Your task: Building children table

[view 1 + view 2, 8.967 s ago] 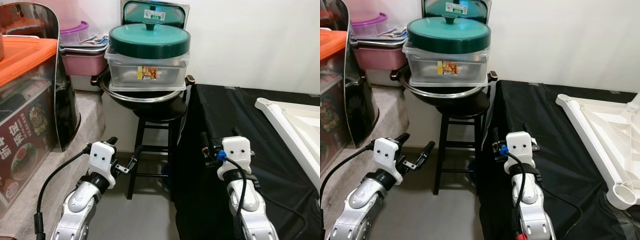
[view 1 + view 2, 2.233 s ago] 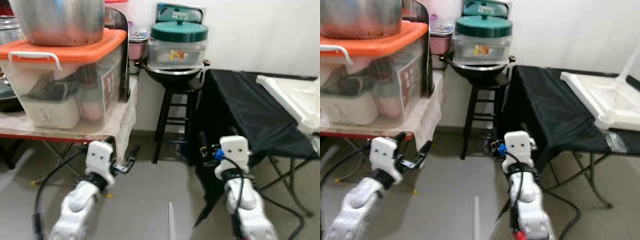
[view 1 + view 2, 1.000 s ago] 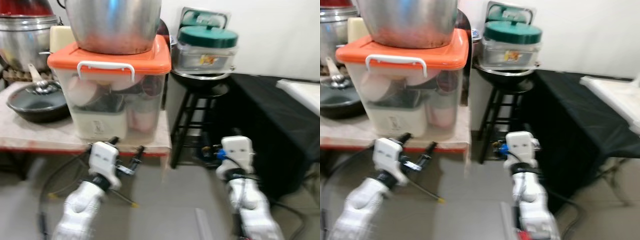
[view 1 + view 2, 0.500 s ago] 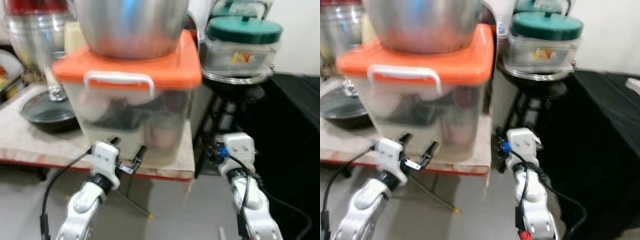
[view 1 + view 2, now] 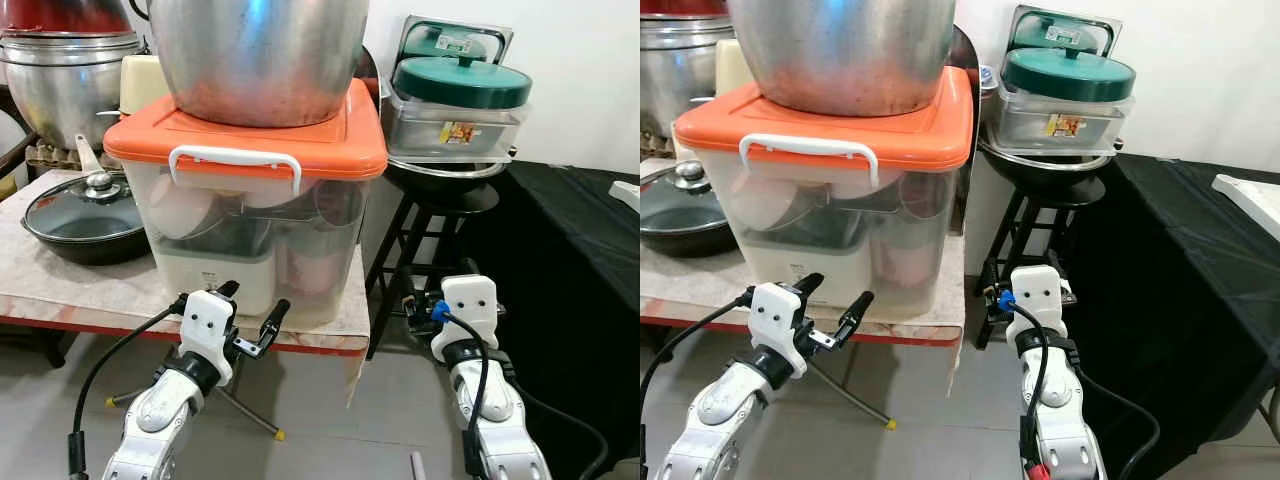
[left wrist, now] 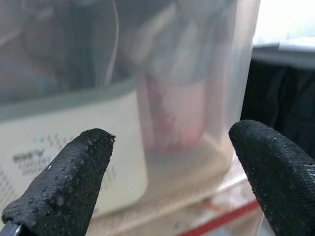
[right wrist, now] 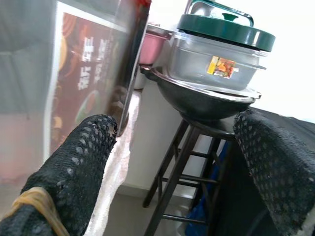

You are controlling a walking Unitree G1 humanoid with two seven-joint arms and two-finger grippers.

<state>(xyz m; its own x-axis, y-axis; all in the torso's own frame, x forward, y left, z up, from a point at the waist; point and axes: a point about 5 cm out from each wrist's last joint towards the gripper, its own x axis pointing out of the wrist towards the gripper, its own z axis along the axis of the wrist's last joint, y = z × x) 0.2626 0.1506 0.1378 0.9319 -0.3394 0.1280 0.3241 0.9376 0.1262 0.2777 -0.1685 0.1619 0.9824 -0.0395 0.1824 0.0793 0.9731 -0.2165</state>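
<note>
The left pincer [image 5: 250, 312] hangs wide, gripping nothing, just before the edge of a marble-patterned tabletop [image 5: 60, 290]. Its wrist view looks between two black fingers [image 6: 64, 177] at the clear storage box [image 5: 255, 230] close ahead. The right pincer [image 7: 177, 162] is likewise spread wide and empty, held low before a black stool [image 5: 420, 235]. The box has an orange lid [image 5: 330, 140] with a large steel pot [image 5: 255, 55] standing on it. A lidded pan [image 5: 85, 215] lies left of the box. On the stool sits a wok [image 5: 1055, 170] carrying a clear container with a green lid [image 5: 1067, 70]. Far right, on a black-draped tabletop [image 5: 1200, 250], a corner of the white children's table part [image 5: 1250, 195] shows, well apart from both pincers.
</note>
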